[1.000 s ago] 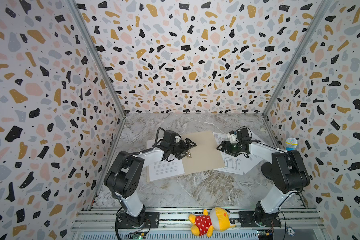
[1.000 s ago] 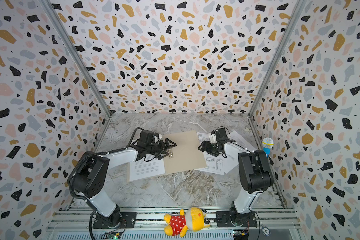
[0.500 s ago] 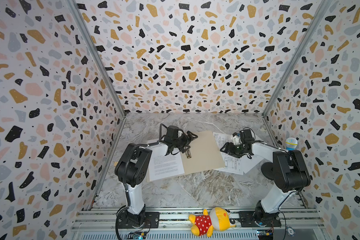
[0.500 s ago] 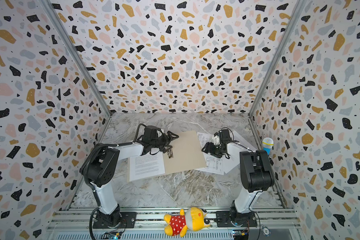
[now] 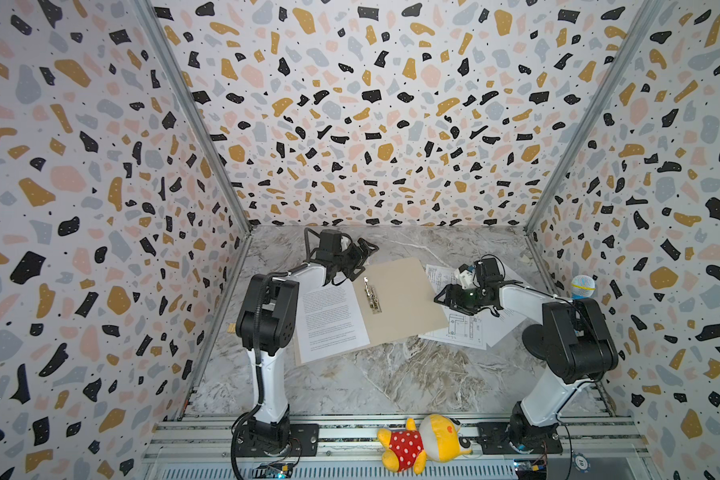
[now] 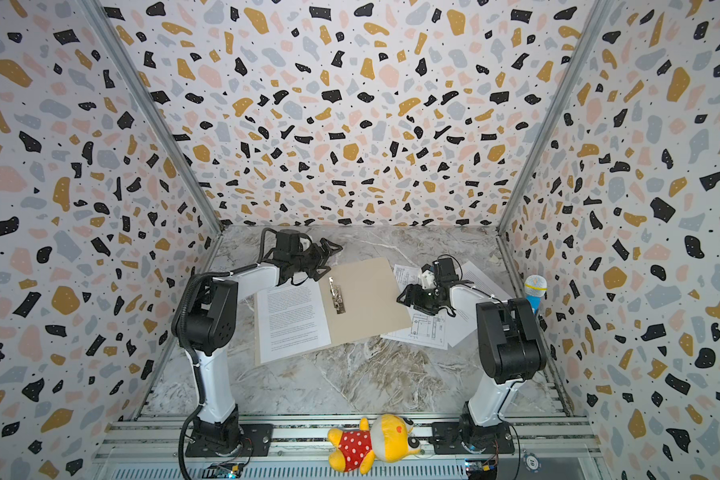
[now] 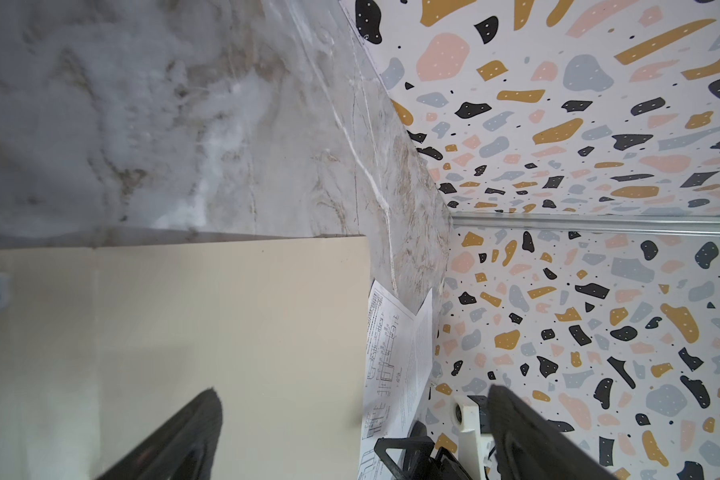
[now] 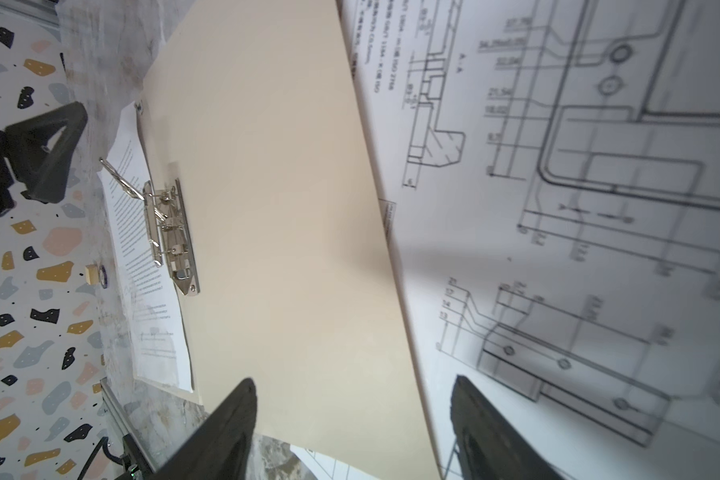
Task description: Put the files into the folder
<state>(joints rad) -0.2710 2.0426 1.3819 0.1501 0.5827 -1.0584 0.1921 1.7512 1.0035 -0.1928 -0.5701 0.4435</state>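
Near strip of table (image 5: 391, 374) bare; folder (image 5: 404, 299), loose sheets (image 5: 462, 332), upstanding clip (image 5: 371, 294) crowd middle.

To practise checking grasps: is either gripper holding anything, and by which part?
Nothing is held. The left gripper is open over the folder; the right gripper is open over its edge and the drawing sheet.

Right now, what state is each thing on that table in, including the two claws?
folder: open, lying flat.
text sheet: lying on the folder's left half.
drawing sheet: outside, partly under the folder's right edge.
second text sheet: outside, by the drawing sheet.
left gripper: open, empty.
right gripper: open, empty.
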